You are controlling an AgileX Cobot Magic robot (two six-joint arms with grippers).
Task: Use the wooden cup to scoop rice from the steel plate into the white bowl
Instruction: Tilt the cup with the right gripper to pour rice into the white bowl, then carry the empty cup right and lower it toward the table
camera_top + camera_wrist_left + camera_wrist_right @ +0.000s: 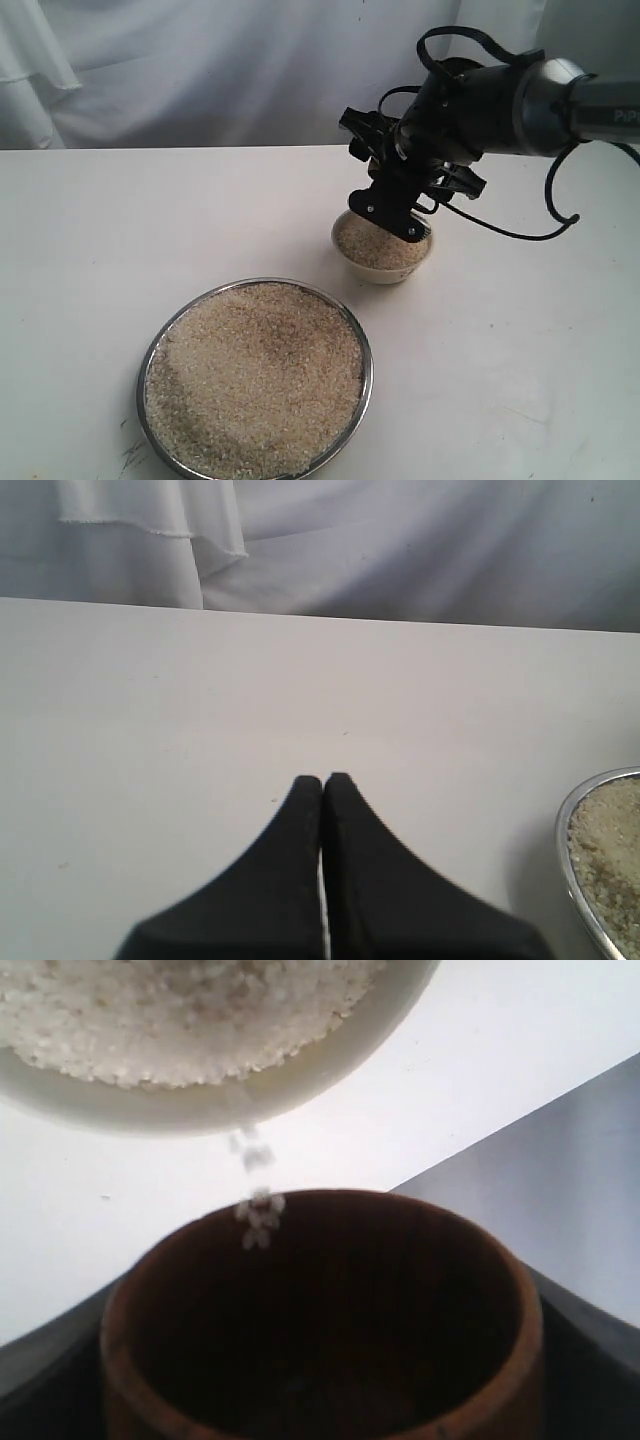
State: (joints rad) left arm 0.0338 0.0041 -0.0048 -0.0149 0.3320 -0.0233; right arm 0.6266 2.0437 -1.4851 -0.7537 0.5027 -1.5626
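Observation:
My right gripper [397, 213] hangs tipped over the white bowl [386, 271], shut on the wooden cup [330, 1310]. The cup's dark mouth faces the bowl, and a few grains [258, 1215] fall from its lip. In the exterior view the gripper hides the cup. The bowl [250, 1090] holds rice [375, 245] close to its rim. The steel plate [366, 347] lies nearer the front, heaped with rice [255, 375]. My left gripper [322, 780] is shut on nothing above bare table, with the plate's rim [565, 830] off to one side.
A white tabletop [120, 230] carries the bowl and plate. A white cloth backdrop [200, 70] hangs behind it. A black cable [520, 235] loops from the right arm above the table.

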